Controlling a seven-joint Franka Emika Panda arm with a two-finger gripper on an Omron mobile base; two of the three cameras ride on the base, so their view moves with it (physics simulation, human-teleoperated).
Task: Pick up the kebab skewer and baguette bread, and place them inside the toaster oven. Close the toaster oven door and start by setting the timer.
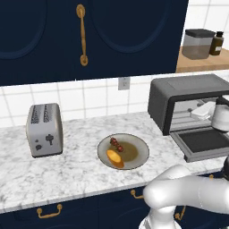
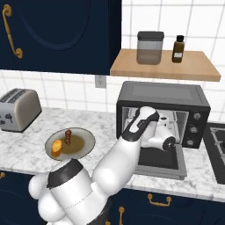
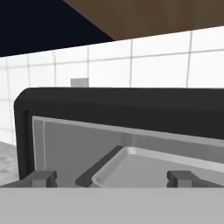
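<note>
Kebab skewer (image 1: 117, 144), with dark reddish chunks, is lying on the far part of a round grey plate (image 1: 141, 152); baguette bread (image 1: 115, 157), golden-orange, is lying on the same plate's near-left part, just beside the skewer, though whether the two touch cannot be told. The plate is sitting mid-depth on the marble surface (image 1: 76, 170), between a silver two-slot toaster (image 1: 44, 129) toward the left end and the toaster oven (image 2: 162, 115) toward the right end. The toaster oven door (image 2: 160, 163) is hanging folded down flat toward the surface's front edge, exposing a metal tray (image 3: 148, 168) inside the cavity. The pincer (image 3: 113, 177) is hovering at the oven's opening, pointing inward, its fingertips (image 3: 41, 177) standing wide apart and holding nothing. Above the oven, a wooden shelf (image 2: 165, 66) is carrying a lidded grey canister (image 2: 150, 47) and a small brown bottle (image 2: 178, 49).
</note>
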